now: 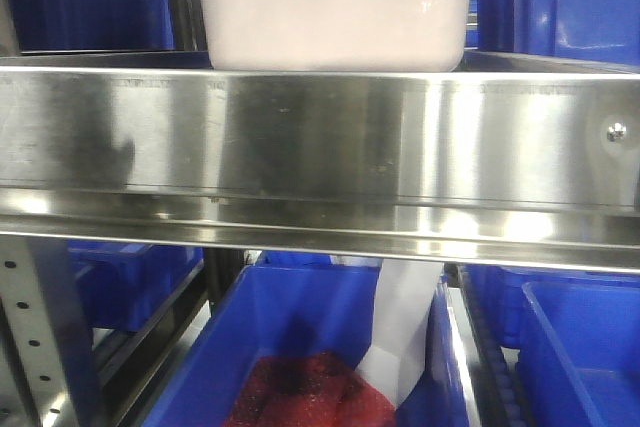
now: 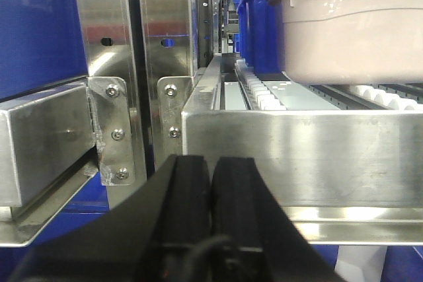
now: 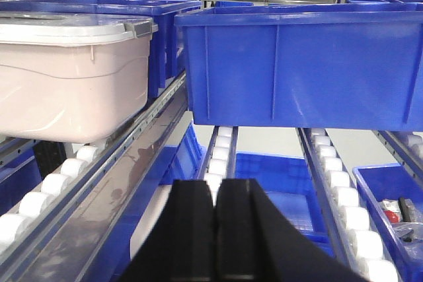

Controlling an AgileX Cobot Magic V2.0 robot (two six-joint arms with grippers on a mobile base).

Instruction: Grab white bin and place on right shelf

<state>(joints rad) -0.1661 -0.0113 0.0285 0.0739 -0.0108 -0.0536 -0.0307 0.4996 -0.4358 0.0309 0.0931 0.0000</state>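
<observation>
Front view: white bin (image 1: 335,22) is sitting on the shelf (image 1: 320,147), above its lip; both grippers (image 2: 211,189) (image 3: 215,209) are hanging pressed closed, empty.

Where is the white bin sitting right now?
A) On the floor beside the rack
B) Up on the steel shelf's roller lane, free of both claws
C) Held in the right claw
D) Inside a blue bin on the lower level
B. The white bin rests on the white rollers of the steel shelf, while the left claw and right claw are both shut on nothing.
</observation>
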